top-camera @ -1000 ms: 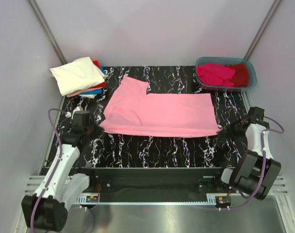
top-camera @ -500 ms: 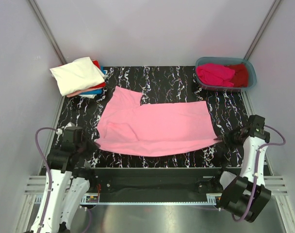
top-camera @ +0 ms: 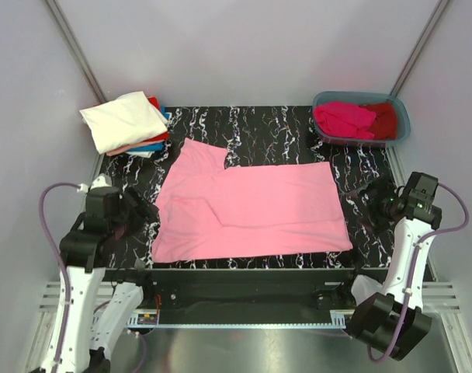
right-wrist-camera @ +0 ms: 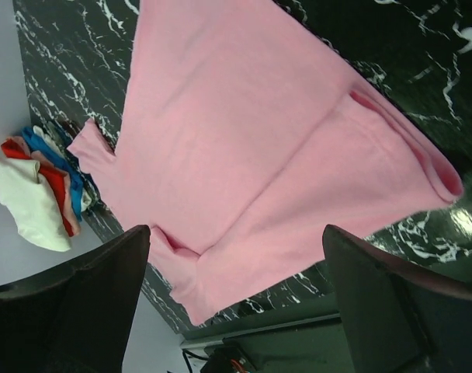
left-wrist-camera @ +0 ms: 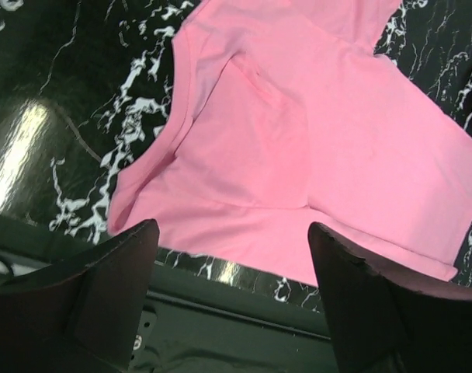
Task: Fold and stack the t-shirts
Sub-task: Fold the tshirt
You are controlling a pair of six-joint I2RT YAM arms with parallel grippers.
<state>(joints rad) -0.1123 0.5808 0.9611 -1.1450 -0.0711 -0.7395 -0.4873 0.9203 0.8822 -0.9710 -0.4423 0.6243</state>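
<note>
Light pink cloth tee lies part-folded on black marbled table. Left gripper and right gripper spread, empty. Folded stack of tees far-left is done. Magenta tee and dark red tee wait in grey-blue plastic tub.

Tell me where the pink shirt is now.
In the top view the pink shirt lies spread on the table between the left gripper and right gripper, nearer the arms than the stack at far left and the tub at far right.
</note>
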